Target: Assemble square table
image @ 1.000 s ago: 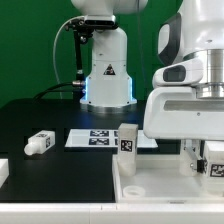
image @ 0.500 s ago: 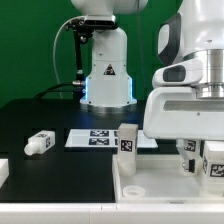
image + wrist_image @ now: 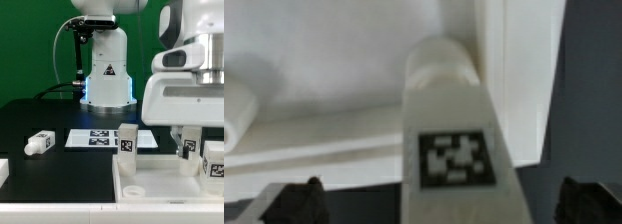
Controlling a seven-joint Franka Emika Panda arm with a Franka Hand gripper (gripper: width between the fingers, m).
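Your square tabletop (image 3: 150, 185) lies flat on the desk (image 3: 40, 115) at the exterior view's lower right. It is a white slab with a corner hole (image 3: 131, 187) near its front edge. In the wrist view you look down on one chunky white leg (image 3: 445, 100) standing upright on that slab, its black-and-white tag facing the camera. The pincer (image 3: 441, 205) is open. Its dark fingertips (image 3: 295, 200) sit wide apart on either side of the leg with a gap on each side, so nothing is gripped. A rounded white part (image 3: 235, 112) shows at the edge of that view, too cropped to name.

In the exterior view an upright leg (image 3: 127, 141) stands on the slab's back corner toward the exterior view's left. Under the arm's white hand, at the exterior view's right, a tagged leg (image 3: 213, 158) stands with a second tagged piece (image 3: 187, 148) just beside it. You cannot tell which one sits between the fingertips. Well apart, a loose leg (image 3: 37, 144) lies on its side at the exterior view's left. The marker board (image 3: 100, 138) lies flat between it and the slab, in front of the robot base (image 3: 106, 75).
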